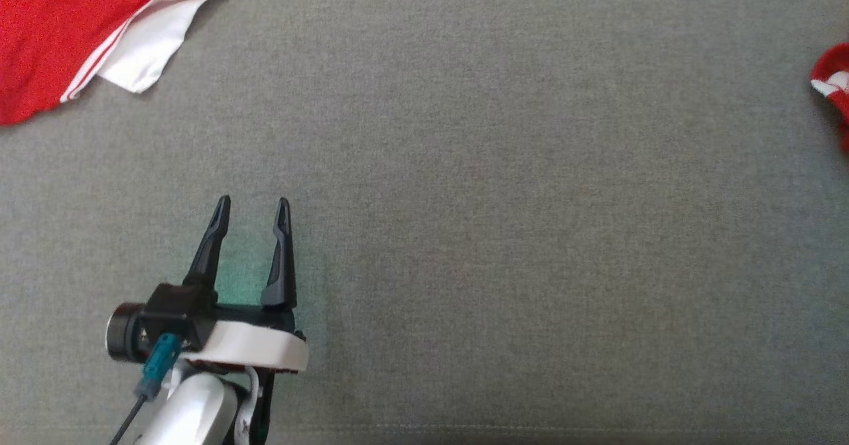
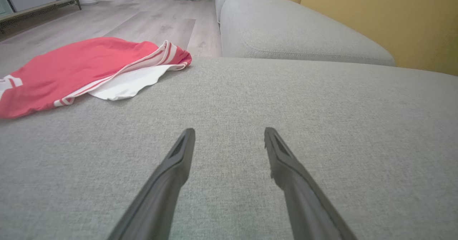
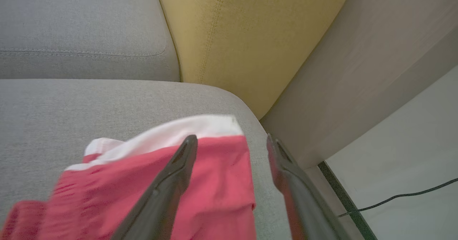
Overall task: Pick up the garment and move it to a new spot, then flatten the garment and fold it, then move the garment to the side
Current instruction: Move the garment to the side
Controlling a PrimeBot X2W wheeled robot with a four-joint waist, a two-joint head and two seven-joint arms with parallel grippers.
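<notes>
The red garment (image 3: 222,186) lies at the right end of the gray sofa (image 1: 504,233), close to the edge and near a yellow cushion (image 3: 232,29). The right tool (image 3: 230,140) is over it with its two fingers spread apart, not pinching the cloth. The left tool (image 1: 253,201) is spread wide too, over bare sofa, well apart from another red and white cloth (image 1: 53,27) at the far left.

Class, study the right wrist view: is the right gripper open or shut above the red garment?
Open. The right gripper holds its fingers wide apart, gripping nothing; the red garment sits beneath them on the grey cushion.
</notes>
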